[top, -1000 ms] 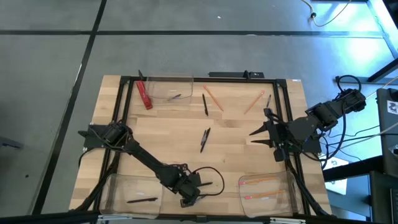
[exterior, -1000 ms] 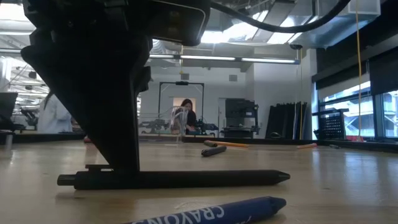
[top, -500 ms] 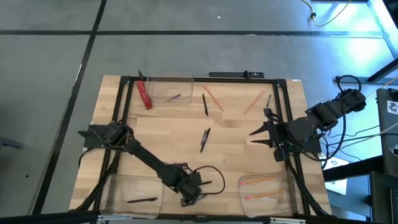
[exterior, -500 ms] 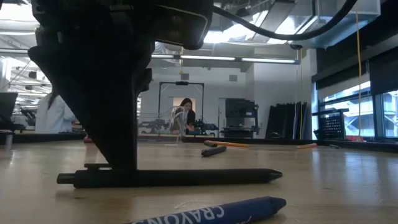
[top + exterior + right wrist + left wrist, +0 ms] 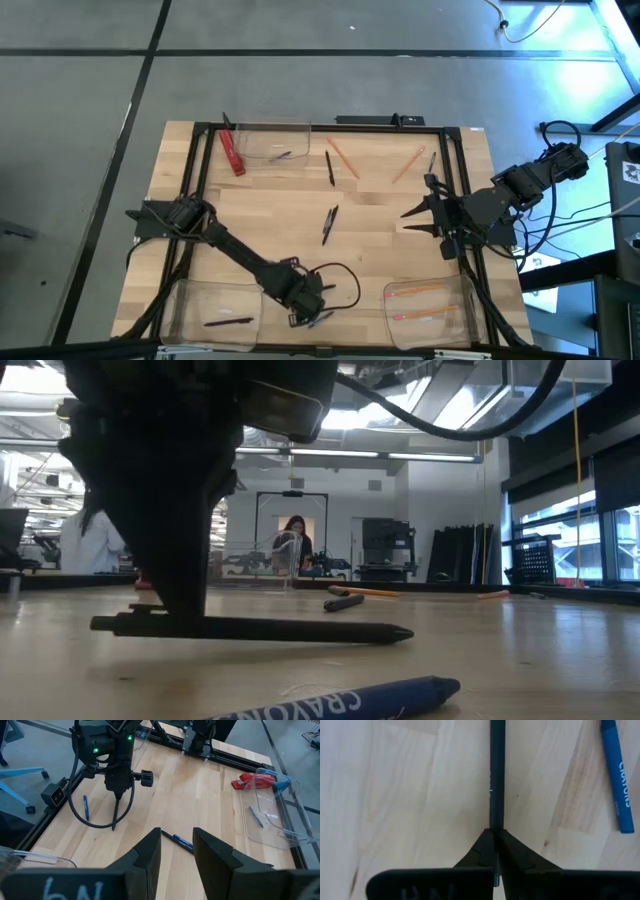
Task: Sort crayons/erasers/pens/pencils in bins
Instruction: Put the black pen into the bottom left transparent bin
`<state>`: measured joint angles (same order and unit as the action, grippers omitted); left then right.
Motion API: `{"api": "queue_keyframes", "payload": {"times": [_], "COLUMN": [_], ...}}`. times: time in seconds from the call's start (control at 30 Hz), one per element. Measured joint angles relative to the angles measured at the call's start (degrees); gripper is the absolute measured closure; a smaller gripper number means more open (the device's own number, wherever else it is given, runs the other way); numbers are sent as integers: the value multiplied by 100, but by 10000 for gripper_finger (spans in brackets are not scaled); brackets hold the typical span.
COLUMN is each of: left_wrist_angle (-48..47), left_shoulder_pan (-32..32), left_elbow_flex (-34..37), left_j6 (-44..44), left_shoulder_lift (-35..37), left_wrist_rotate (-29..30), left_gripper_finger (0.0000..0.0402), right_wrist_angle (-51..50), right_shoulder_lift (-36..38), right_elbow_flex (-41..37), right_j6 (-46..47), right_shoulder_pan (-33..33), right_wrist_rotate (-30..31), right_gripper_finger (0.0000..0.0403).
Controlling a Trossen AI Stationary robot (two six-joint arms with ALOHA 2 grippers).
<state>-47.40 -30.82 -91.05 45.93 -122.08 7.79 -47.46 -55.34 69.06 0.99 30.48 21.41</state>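
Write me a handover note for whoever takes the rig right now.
Left gripper: shut on a pen near the table's front edge, crayon beside it.
Right gripper: open, empty, waiting at the right edge.
Done: a pen in the front-left bin, pencils in the front-right bin, a crayon in the back bin.
Left: the held pen, loose pens mid-table, pencils at the back.

Pen (image 5: 497, 780) in left claw (image 5: 495, 851); crayon (image 5: 616, 775) beside it.
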Motion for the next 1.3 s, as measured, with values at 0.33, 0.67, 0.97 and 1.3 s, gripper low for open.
{"api": "queue_keyframes", "payload": {"times": [0.33,0.67,0.97,1.3], "left_wrist_angle": [-378,-1256,-2266,-3424], "left_shoulder_pan": [123,249,213,51], "left_elbow_flex": [-276,-874,-1527,-1831], "left_j6": [-155,-173,-199,-158], "left_shoulder_lift": [6,17,26,423], "left_wrist_rotate": [-2,-2,0,355], "left_gripper_finger": [401,401,401,401], "right_wrist_angle": [-2,-2,-2,54], "right_shoulder_lift": [0,0,0,0], "right_elbow_flex": [0,0,0,0], "right_j6": [0,-2,-2,29], "right_shoulder_pan": [0,0,0,0], "right_wrist_rotate": [0,0,0,-2], "right_gripper_finger": [288,288,288,288]}}
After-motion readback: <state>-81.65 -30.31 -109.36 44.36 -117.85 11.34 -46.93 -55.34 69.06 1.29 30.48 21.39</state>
